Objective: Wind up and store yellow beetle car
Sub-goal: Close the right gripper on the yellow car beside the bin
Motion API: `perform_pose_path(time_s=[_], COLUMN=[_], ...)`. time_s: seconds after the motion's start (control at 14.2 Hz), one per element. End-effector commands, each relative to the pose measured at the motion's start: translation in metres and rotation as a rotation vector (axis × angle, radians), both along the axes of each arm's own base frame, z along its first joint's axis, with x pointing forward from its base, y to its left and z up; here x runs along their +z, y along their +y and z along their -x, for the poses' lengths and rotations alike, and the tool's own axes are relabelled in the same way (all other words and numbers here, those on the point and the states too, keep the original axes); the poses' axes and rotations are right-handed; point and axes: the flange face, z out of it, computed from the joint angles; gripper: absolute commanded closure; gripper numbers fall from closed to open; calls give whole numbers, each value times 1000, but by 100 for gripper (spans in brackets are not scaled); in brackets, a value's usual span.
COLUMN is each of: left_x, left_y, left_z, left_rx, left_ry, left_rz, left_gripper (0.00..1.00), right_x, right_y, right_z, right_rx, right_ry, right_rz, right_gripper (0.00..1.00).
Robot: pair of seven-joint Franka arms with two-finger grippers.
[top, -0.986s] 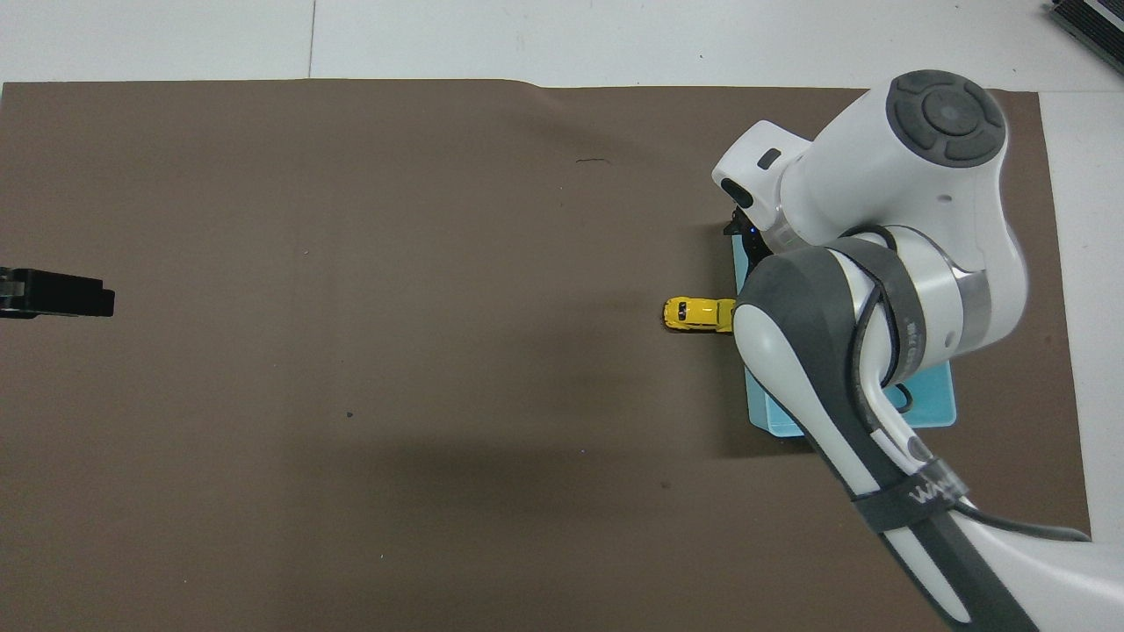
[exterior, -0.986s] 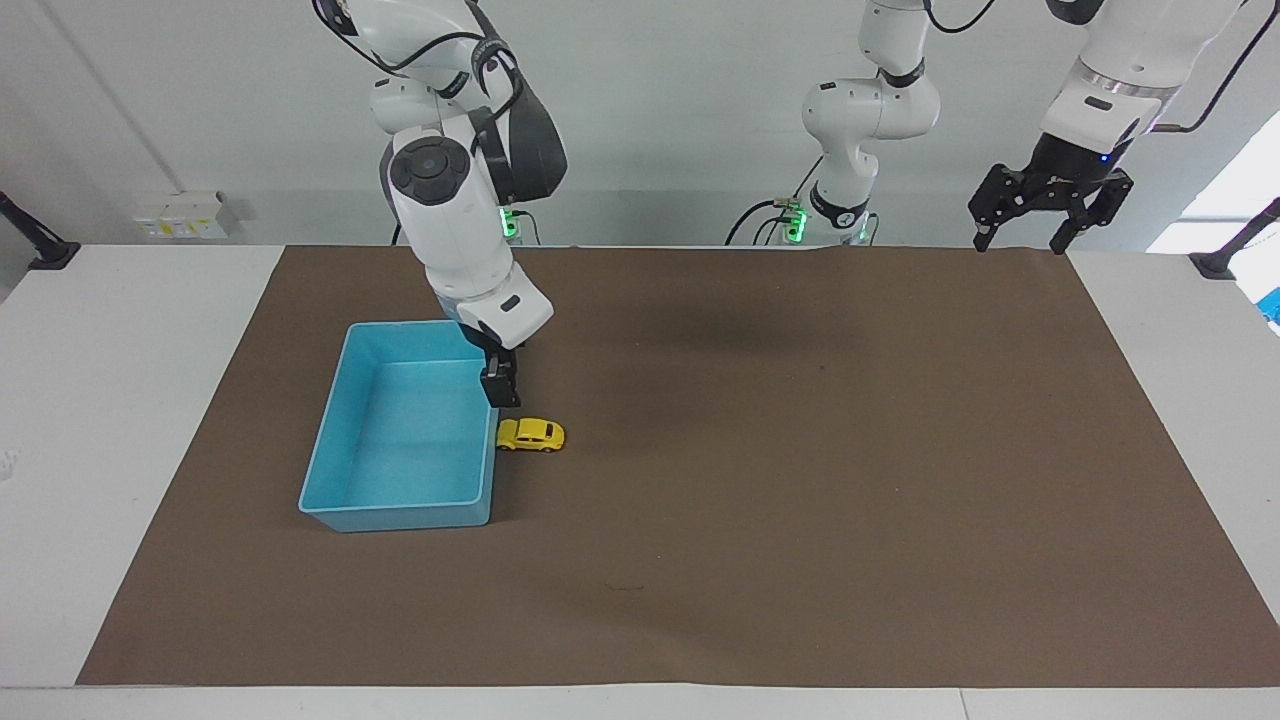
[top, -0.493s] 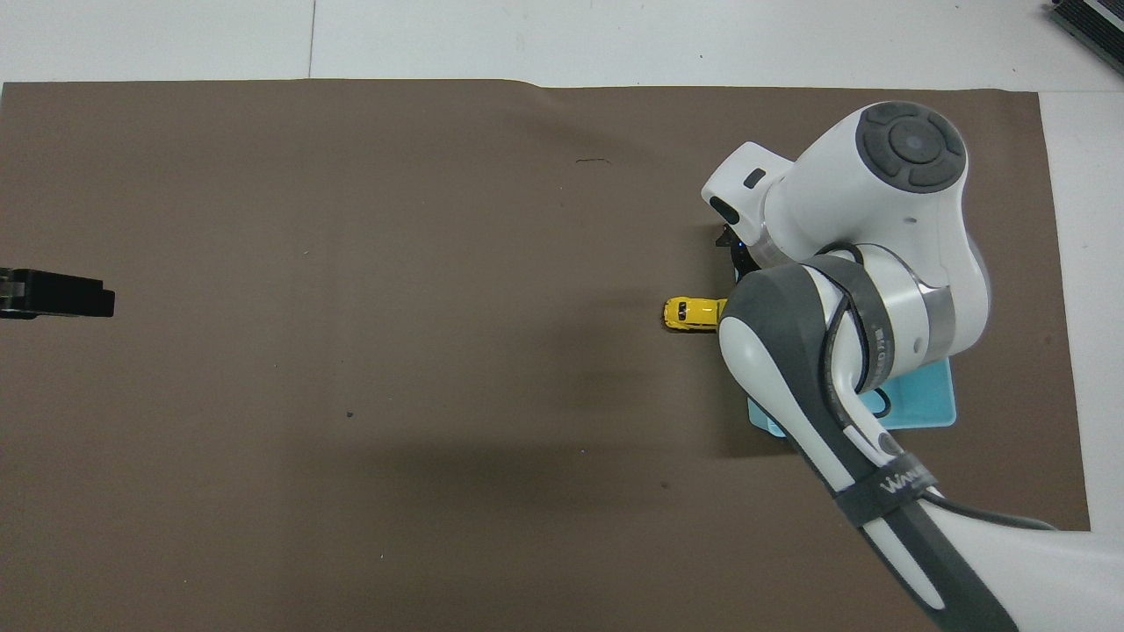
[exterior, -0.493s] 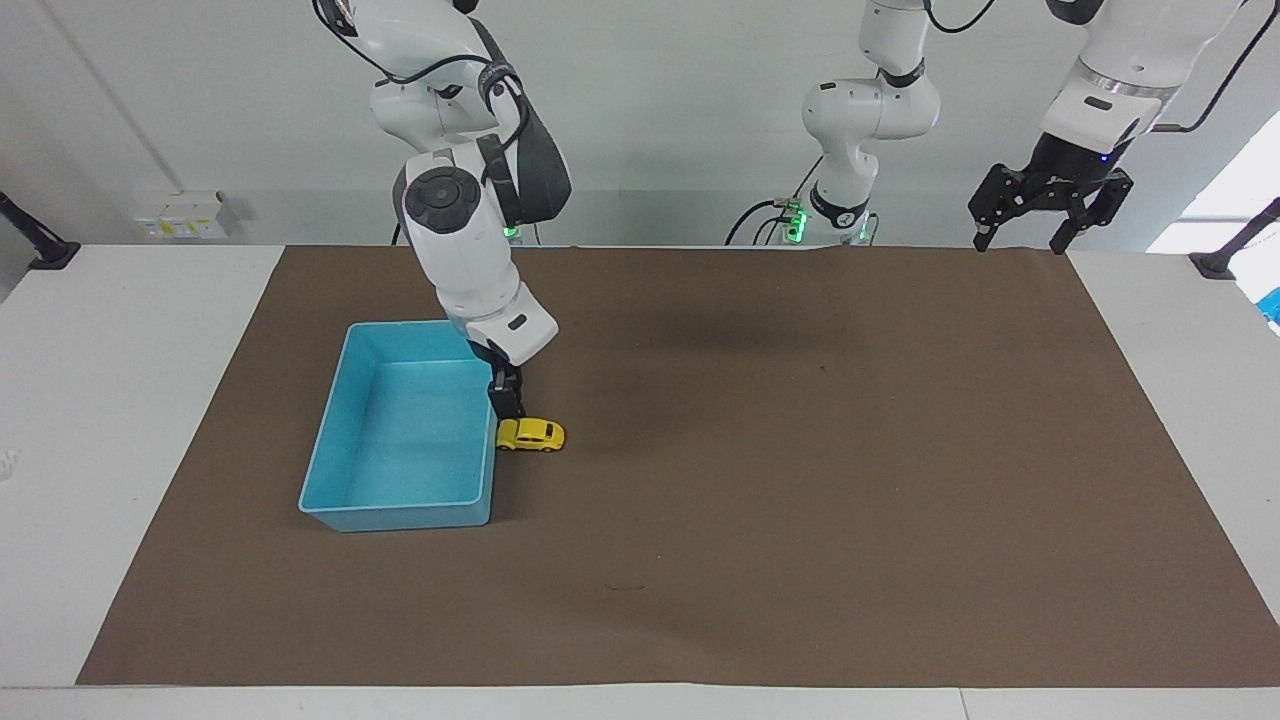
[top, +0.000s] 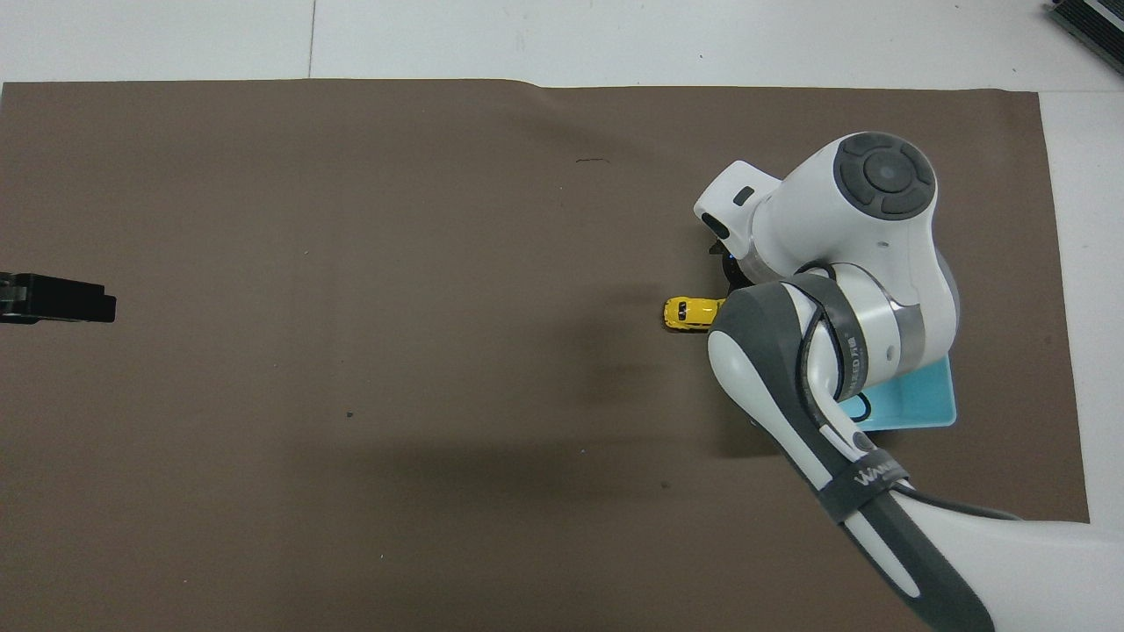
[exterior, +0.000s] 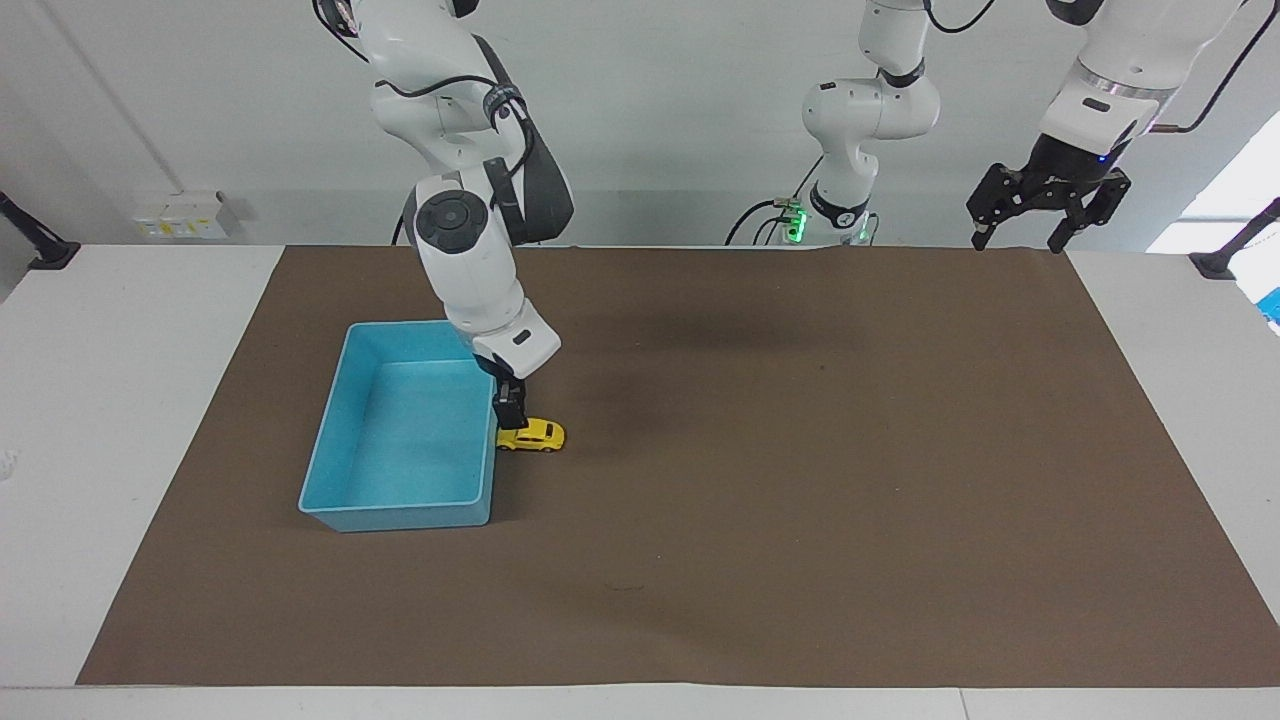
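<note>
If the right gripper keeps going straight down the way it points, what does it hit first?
Most likely the car. The right gripper points down over the end of the car next to the bin, well above its roof. Depth is unclear, so it might catch the bin's rim instead.

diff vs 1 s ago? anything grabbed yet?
The right gripper has come down beside the blue bin but its tips are still well above the end of the yellow car nearest the bin. No grasp shows yet: the car sits on the brown mat where it was. The bin has not moved, and the left gripper waits open, raised over the mat's left side.
</note>
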Motion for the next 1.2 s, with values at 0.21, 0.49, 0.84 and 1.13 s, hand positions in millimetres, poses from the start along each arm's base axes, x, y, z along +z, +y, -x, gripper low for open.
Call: perform_pose_path(time_s=[0.21, 0.49, 0.84, 1.13], left_x=[1, -3, -3, -3], left_y=[0, 4, 2, 3], left_z=[-1, 5, 5, 5], left_rx=[-5, 2, -1, 0], left_ry=[5, 47, 47, 47], left_rz=[12, 8, 8, 8], left_gripper=[0, 0, 0, 0], right_x=[-36, -55, -73, -89], right_y=[15, 17, 16, 13], right_z=[0, -2, 2, 9], right_rx=[19, 15, 26, 34], right_ry=[-27, -30, -29, -35], right_rz=[15, 28, 45, 52], right_gripper=[0, 0, 0, 0])
